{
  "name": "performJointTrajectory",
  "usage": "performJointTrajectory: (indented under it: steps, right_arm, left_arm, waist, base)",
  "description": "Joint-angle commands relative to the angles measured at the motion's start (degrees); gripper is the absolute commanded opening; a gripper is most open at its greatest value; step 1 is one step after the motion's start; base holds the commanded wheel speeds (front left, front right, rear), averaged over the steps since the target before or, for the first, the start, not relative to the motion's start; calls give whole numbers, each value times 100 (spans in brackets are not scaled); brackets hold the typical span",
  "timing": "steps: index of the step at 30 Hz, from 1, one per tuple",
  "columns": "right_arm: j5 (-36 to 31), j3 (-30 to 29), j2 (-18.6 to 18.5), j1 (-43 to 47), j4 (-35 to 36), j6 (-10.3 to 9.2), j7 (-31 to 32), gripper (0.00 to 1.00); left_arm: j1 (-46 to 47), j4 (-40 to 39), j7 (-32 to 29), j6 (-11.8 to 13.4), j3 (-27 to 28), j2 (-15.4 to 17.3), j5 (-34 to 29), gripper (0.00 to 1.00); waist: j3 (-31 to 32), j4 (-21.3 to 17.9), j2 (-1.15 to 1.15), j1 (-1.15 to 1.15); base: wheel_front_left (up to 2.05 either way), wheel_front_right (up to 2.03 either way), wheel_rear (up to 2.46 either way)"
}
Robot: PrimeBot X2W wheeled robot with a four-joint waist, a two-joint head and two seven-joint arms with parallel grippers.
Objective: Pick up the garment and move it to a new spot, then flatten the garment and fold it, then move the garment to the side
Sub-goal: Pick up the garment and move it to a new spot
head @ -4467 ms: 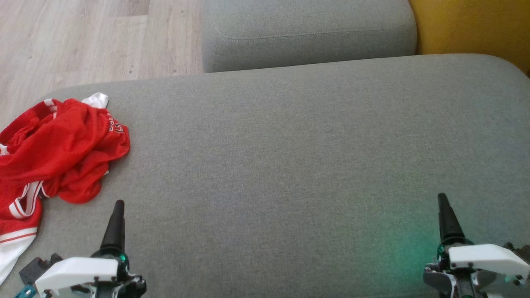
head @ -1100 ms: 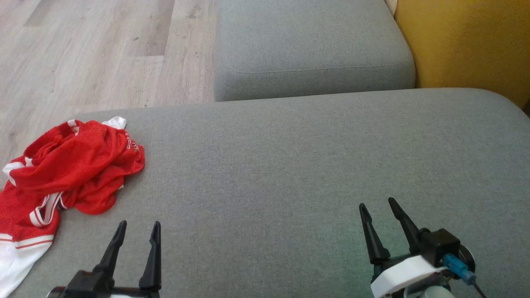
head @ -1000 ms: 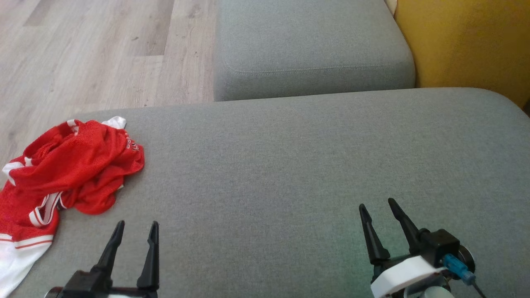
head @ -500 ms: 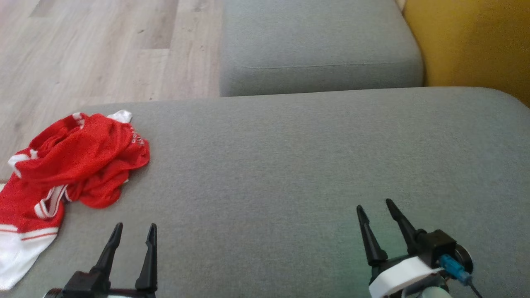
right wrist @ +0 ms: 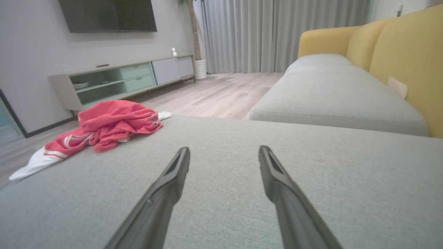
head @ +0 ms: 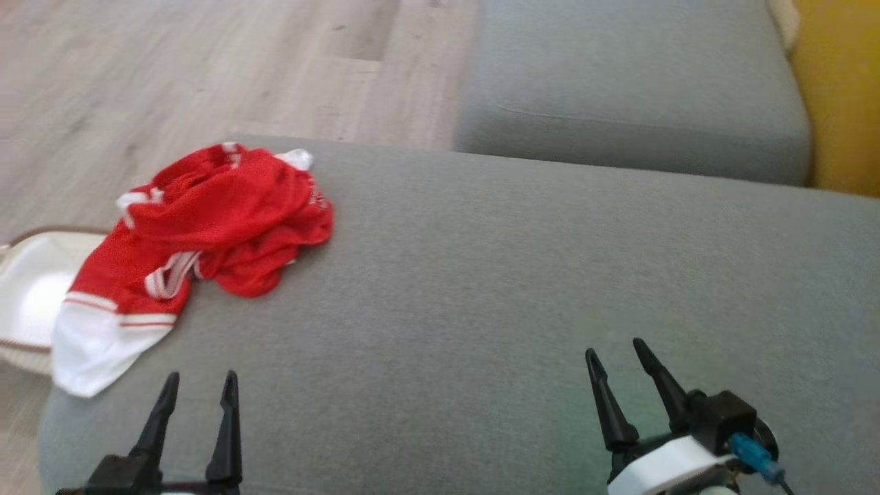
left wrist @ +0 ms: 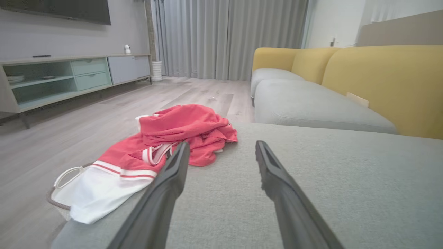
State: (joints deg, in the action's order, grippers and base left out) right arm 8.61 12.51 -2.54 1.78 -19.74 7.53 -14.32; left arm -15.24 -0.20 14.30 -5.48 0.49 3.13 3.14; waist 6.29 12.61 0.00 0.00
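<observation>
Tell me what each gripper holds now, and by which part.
Nothing is held. The left gripper and right gripper are open and empty; the red jersey lies untouched on the sofa seat.

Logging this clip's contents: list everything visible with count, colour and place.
garment: 1, red and white, crumpled on near cushion's far left corner, hem over edge
near cushion: 1, grey, foreground
far cushion: 1, grey, beyond it
backrest: 1, yellow, right side
basket: 1, white, floor below hem
floor: 1, pale wood, left
cabinet: 1, pale green, against wall
TV: 1, dark, above cabinet
curtains: 1 set, grey, far end
left claw: 1, black, open, lower left
right claw: 1, black, open, lower right
</observation>
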Motion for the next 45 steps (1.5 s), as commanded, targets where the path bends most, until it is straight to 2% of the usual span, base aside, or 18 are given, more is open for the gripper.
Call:
performJointTrajectory:
  steps: [1, 10, 22, 27, 32, 36, 40, 45]
  right_arm:
    - [76, 136, -33, -115, 219, -4, -68, 100]
    - [215, 214, -33, -154, 318, -4, -68, 100]
    - [209, 283, -33, -255, 265, -4, -68, 100]
    - [103, 138, -33, -189, 268, -4, -68, 100]
    - [-256, -91, -33, -256, 387, -4, -68, 100]
    - [-607, -227, -125, -430, 508, -4, -68, 100]
    - [-698, -270, -340, -613, 614, -4, -68, 100]
    - [-759, -381, -667, -871, 827, -4, -68, 100]
  left_arm:
    - [117, -254, 70, 44, 237, -24, -58, 100]
    - [-7, -384, 70, 47, 491, -14, -106, 100]
    - [6, -568, 70, 63, 619, -10, -152, 100]
    - [458, -751, 70, -40, 522, 84, -52, 100]
    - [1484, -872, 70, -146, 363, 431, 89, 100]
    - [3006, -129, 70, -186, 162, 835, 381, 100]
    - [4277, 999, -149, -197, -162, 1196, 498, 100]
    - [5723, 2556, -552, -199, -631, 1487, 753, 100]
  waist:
    - [107, 358, 0, 0]
    - [119, 938, 0, 0]
    - [-44, 1152, 0, 0]
    - [-128, 1172, 0, 0]
    - [-633, 1024, 0, 0]
    - [-1182, 908, 0, 0]
    - [-1583, 777, 0, 0]
    - [-2147, 615, 0, 0]
  base:
    - [0, 0, 0]
    - [0, 0, 0]
    - [0, 0, 0]
    - [0, 0, 0]
    - [0, 0, 0]
    - [0, 0, 0]
    - [0, 0, 0]
    - [0, 0, 0]
